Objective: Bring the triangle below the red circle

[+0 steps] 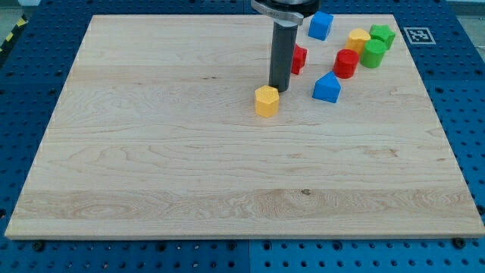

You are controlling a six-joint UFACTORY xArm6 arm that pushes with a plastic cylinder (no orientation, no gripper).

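Rod with no claw to open or close, my tip (278,89) touches the yellow block (267,100) at its upper right, probably mid-travel, since the blue triangle (327,88) already sits just below the red circle (346,63).

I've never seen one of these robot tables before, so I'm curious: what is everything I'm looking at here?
Wooden board: one, pale, on a blue pegboard table.
Yellow hexagonal block: one, near centre.
Blue triangle: one, right of the rod.
Red circle: one, above the triangle.
Red block: one, partly behind the rod.
Blue block: one, top.
Yellow block: one, top right.
Green blocks: two, top right.
My tip: dark rod, just above the yellow hexagonal block.
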